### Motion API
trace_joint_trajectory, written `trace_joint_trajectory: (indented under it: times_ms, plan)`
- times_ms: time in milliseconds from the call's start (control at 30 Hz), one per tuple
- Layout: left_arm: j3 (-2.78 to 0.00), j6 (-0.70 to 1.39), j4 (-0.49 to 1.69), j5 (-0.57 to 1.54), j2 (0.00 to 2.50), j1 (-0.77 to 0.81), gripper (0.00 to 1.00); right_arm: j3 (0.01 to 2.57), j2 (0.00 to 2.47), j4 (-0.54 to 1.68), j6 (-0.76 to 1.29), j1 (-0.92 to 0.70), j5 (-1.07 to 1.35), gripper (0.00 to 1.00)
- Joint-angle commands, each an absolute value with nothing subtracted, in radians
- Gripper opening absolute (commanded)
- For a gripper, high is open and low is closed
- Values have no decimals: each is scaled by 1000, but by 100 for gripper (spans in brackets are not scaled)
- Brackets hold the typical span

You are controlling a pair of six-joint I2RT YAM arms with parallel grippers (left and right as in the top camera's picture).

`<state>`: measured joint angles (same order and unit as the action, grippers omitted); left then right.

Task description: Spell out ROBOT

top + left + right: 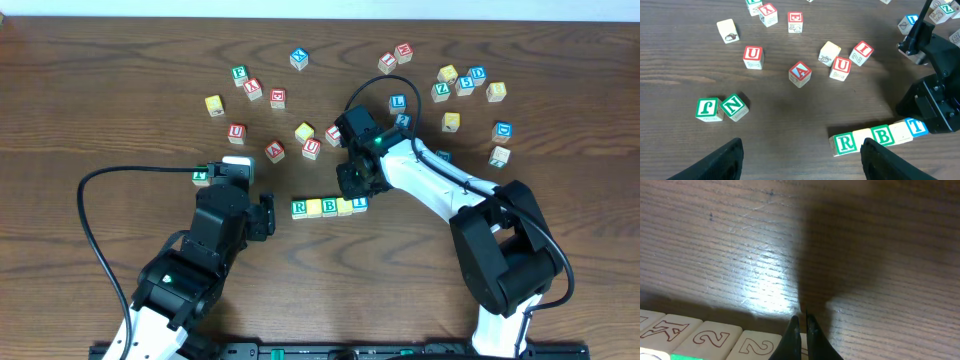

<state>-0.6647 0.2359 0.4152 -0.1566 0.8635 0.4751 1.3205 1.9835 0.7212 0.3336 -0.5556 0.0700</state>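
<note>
Left fingers (725, 160): spread wide with nothing between them, held high over bare surface just to the left of the letter row.
Surface (90, 90): dark wood grain.
Letter row: five cubes side by side in one line near the middle of the surface, each touching the next.
Row order, left to right: green-framed R cube (844, 143), first yellow-faced cube (861, 136), green-framed B cube (883, 135), second yellow-faced cube (900, 131), blue-framed T cube (916, 126).
Yellow cubes' letters: cannot be read in any view.
Right fingers (793, 337): pressed fully together and holding nothing. The tips point down at the far edge of the row's right end. Whether they touch a cube cannot be told.
Green J cube (708, 108) and green N cube (735, 106): touching each other, off to the left beyond the left fingers.
Red-lettered cubes: A cube (800, 73), two U cubes (753, 56) (841, 67) and an I cube (861, 52) lie scattered beyond the row, well apart from it.
Far-right cluster of cubes (465, 84): mixed blue, yellow and green, loosely grouped.
</note>
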Motion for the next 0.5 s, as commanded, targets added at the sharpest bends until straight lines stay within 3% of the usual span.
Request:
trace_joint_trajectory:
  times_ms: [0, 467]
  plan:
    - [-665, 242, 414, -169, 863, 477, 73, 1318, 1982, 729, 352, -551, 58, 1]
    - [-665, 242, 413, -169, 862, 477, 73, 1322, 1975, 710, 416, -490, -72, 1]
